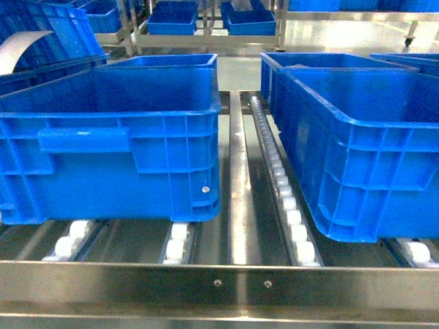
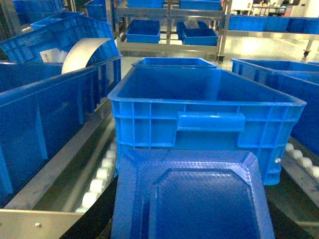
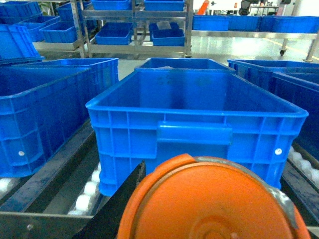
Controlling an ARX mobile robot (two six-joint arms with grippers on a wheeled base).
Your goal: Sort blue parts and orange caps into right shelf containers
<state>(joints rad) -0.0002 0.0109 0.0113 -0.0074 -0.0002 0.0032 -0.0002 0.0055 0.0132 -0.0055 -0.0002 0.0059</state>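
While both arms hover at the shelf's [image 1: 233, 277] front rail:
Left claw: unseen; apparently holding blue part [image 2: 192, 199], facing a crate [image 2: 209, 99].
Right claw: unseen; apparently holding orange cap [image 3: 209, 201], facing another crate [image 3: 199, 99].
Risk: releasing short of the rim drops pieces onto rollers [image 1: 291, 219].
Views: head shows neither piece; wrists do.

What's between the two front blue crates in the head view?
Between the left crate and right crate, only shelf: a flat steel rail and a row of white rollers. No parts.
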